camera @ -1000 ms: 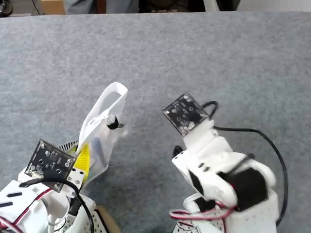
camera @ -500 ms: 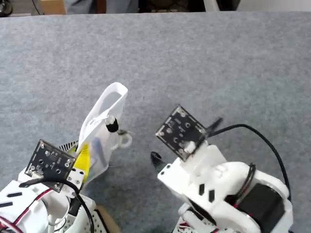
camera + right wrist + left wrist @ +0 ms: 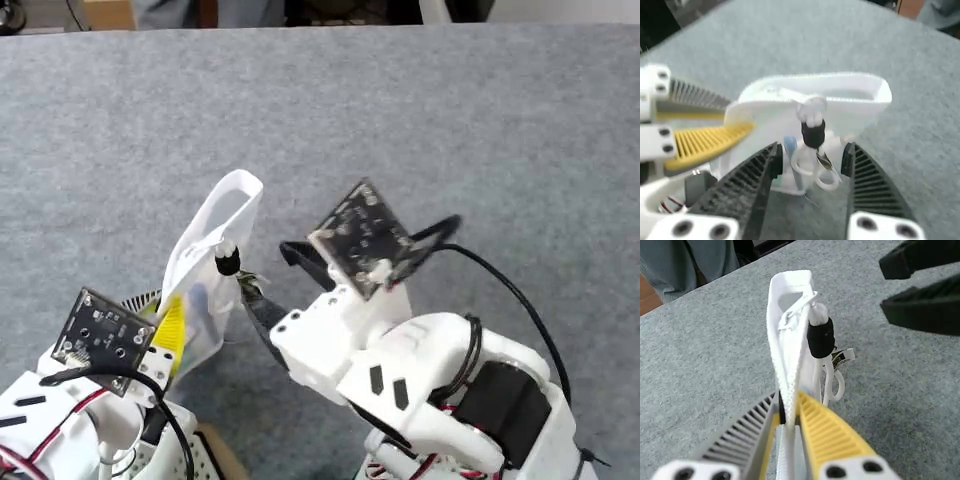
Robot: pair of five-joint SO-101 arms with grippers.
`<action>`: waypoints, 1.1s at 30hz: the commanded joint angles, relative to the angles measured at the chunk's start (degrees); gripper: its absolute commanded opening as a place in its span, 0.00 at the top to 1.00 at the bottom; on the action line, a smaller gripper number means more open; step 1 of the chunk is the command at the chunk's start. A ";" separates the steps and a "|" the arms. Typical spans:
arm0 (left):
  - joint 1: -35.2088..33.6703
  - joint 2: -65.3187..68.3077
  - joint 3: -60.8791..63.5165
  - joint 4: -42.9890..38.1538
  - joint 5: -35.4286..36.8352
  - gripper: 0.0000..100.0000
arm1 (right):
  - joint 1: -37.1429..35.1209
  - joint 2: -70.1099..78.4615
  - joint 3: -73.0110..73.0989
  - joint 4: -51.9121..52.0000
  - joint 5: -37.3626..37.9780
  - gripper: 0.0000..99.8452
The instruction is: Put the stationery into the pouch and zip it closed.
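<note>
The left end effector (image 3: 787,407) is clamped on the near end of the pouch (image 3: 776,325), which is held upright on edge on the tabletop (image 3: 450,120). Partway along it hangs the zipper pull (image 3: 813,131), and the mouth beyond is open. The right end effector (image 3: 812,152) is spread apart, flanking the pull. The pull should be centred between the pads before closure, then drawn straight along the teeth.

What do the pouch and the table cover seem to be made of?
Pouch: white, probably soft plastic or coated fabric, slightly translucent; something blue shows through its side. Table cover: grey, matte, likely felt or short carpet; its surface looks fuzzy and speckled.
</note>
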 commanded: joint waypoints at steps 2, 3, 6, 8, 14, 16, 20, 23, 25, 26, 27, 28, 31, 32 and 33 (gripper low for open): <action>-0.57 2.90 1.10 0.62 0.79 0.97 | -0.70 0.84 1.45 -5.36 -2.64 0.79; -0.57 2.90 1.10 0.62 0.79 0.97 | -0.62 0.84 2.24 -5.98 -2.64 0.79; -0.57 2.73 1.10 0.62 0.79 0.97 | -0.35 0.84 5.14 -7.03 -2.29 0.79; -0.57 2.64 1.10 0.62 0.79 0.97 | -0.26 0.66 7.25 -7.38 -2.11 0.81; -0.57 2.46 1.10 0.62 0.79 0.97 | 6.33 0.84 17.10 -17.67 -0.70 0.96; -0.57 2.46 1.10 0.62 0.79 0.97 | 7.74 0.75 20.70 -21.36 -0.18 0.95; -0.57 2.46 1.10 0.62 0.79 0.97 | 8.35 0.75 22.46 -24.79 0.26 0.94; -0.57 2.46 1.10 0.62 0.70 0.97 | 8.35 0.75 22.64 -25.05 0.35 0.94; -0.57 2.46 1.10 0.62 0.62 0.97 | 8.35 0.75 22.73 -25.14 1.49 0.94; -0.57 2.46 1.10 0.62 0.62 0.97 | 8.26 0.66 22.73 -25.14 3.08 0.94; -0.57 2.46 1.10 0.62 0.62 0.97 | 8.09 0.66 22.64 -25.14 4.92 0.94; -0.57 2.46 1.10 0.62 0.53 0.97 | 8.00 0.66 22.46 -25.14 6.51 0.94; -0.48 2.55 1.10 0.62 0.53 0.97 | 7.38 0.75 22.37 -25.23 10.55 0.95; -0.48 2.55 1.10 0.62 0.53 0.97 | 7.03 0.75 22.37 -25.23 12.57 0.95; -0.48 2.64 1.10 0.62 0.53 0.97 | 7.03 0.75 22.46 -25.23 14.59 0.96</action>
